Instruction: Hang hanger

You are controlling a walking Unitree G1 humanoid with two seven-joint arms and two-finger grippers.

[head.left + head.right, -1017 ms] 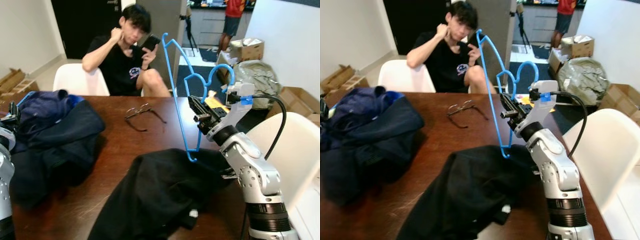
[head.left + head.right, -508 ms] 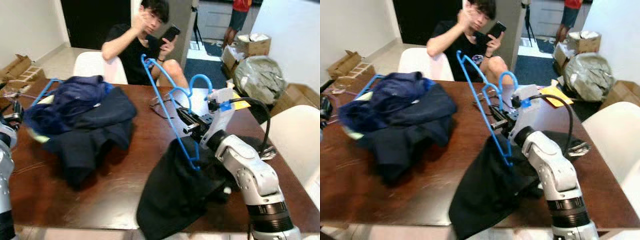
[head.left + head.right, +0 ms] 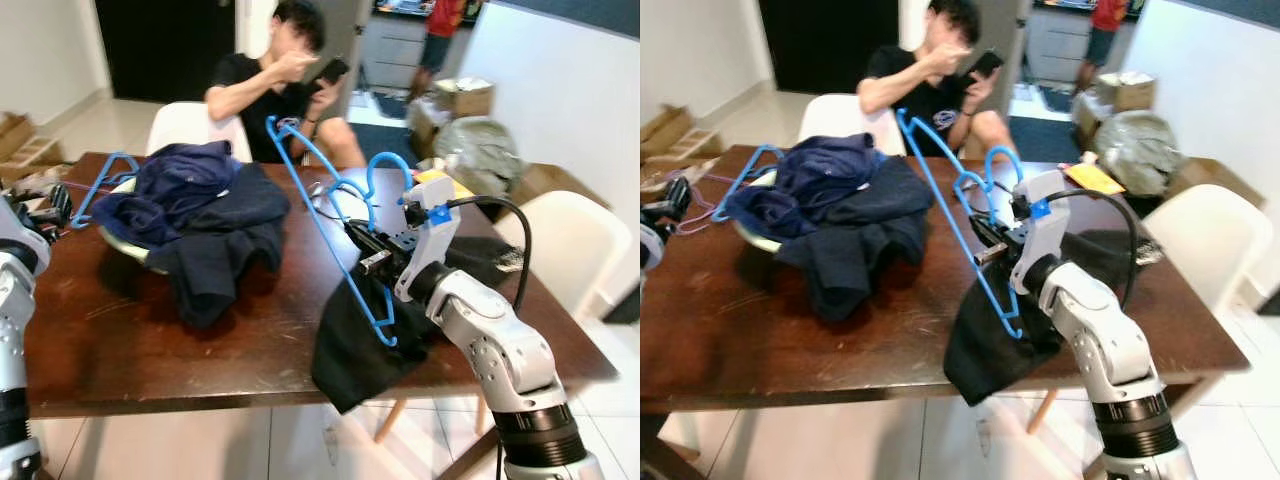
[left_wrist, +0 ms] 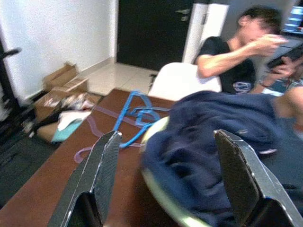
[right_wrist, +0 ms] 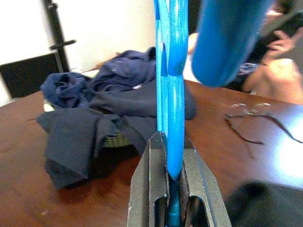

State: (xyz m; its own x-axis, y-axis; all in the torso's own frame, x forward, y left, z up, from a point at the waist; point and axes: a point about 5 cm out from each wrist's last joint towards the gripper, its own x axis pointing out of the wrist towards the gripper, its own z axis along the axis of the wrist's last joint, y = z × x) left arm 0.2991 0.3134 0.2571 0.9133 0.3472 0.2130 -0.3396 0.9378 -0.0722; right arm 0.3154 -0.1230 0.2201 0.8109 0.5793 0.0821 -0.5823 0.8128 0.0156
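Right wrist view is showing the right gripper (image 5: 171, 189) clamping its two fingers tight on the blue hanger (image 3: 330, 215) — the hanger is standing raised above the brown table (image 3: 150, 330), over a black garment (image 3: 365, 335). The left gripper (image 4: 163, 184) is hanging wide open, gripping nothing, near the navy clothes (image 3: 195, 205).

You can't see the base of the hanger (image 5: 171, 71); the right gripper's fingers (image 5: 147, 189) hide it. The clothes (image 4: 222, 137) look blurry, and the picture's edge cuts them off.
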